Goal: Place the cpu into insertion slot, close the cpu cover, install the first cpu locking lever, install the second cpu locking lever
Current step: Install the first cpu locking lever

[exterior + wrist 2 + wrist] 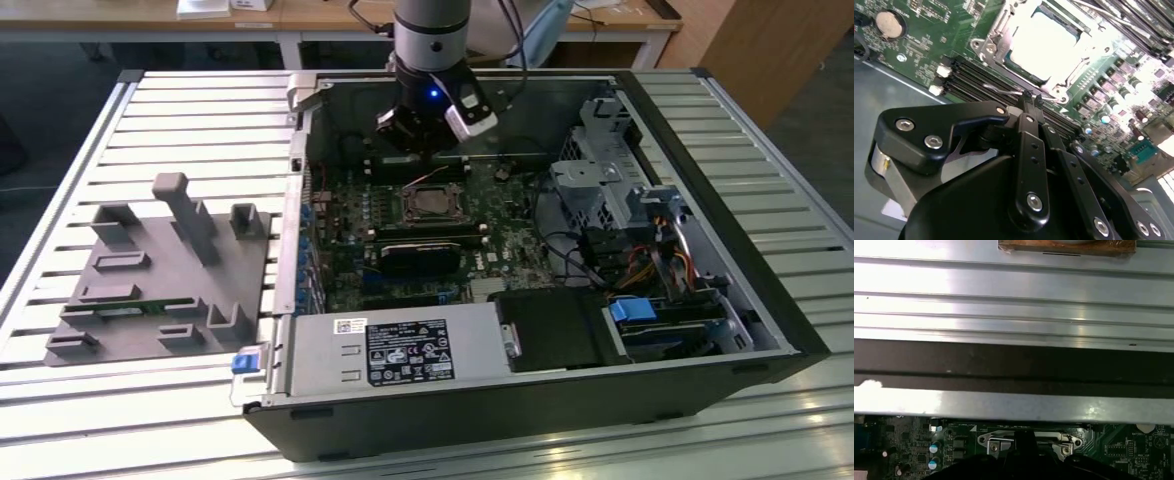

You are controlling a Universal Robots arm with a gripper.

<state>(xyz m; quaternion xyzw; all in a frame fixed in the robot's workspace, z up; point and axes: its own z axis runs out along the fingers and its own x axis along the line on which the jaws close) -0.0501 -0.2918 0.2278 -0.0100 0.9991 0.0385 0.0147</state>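
Observation:
The cpu [1046, 40] lies in the insertion slot [430, 203] on the green board, its pale face glaring bright. The silvery cpu cover [995, 30] lies flat around the chip's edges. A thin wire locking lever [999, 89] runs along the socket's near side. My gripper [1032, 97] has its two slim black fingers together, tips right at that wire's middle. In the exterior view the gripper [424, 152] hangs just beyond the socket's far edge, inside the open case. The first wrist view has the gripper [1024, 444] dark against the cover's metal edge [1054, 441].
The case wall [1014, 360] rises close behind the socket. Black memory slots [966, 77] and a coin battery [889, 24] flank the gripper. A black block [420, 255], power supply [400, 350] and drive cage [601, 190] crowd the case. A grey fixture [160, 270] sits at the exterior view's left.

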